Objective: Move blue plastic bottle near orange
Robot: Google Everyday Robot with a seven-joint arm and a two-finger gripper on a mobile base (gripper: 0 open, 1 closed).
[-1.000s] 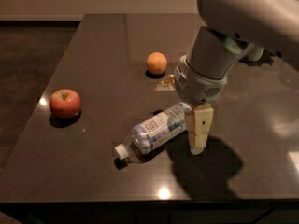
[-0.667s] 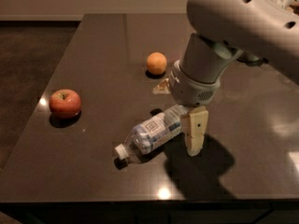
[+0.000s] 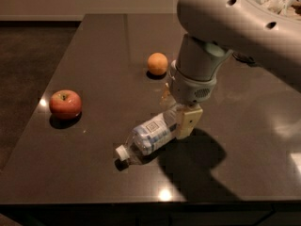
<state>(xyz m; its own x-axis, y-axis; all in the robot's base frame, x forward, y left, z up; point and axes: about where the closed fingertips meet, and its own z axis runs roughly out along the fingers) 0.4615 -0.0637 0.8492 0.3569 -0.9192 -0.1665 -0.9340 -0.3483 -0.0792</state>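
Office maybe — dark table [image 3: 103,46], carpet [image 3: 28,55] — jaws at bottle [image 3: 153,134]

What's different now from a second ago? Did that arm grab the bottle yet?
The gripper has slid a little left in the picture and now sits at the base end of the blue plastic bottle. Whether it has taken hold cannot be told. The bottle still lies on its side in the same spot; the orange and the apple have not moved.
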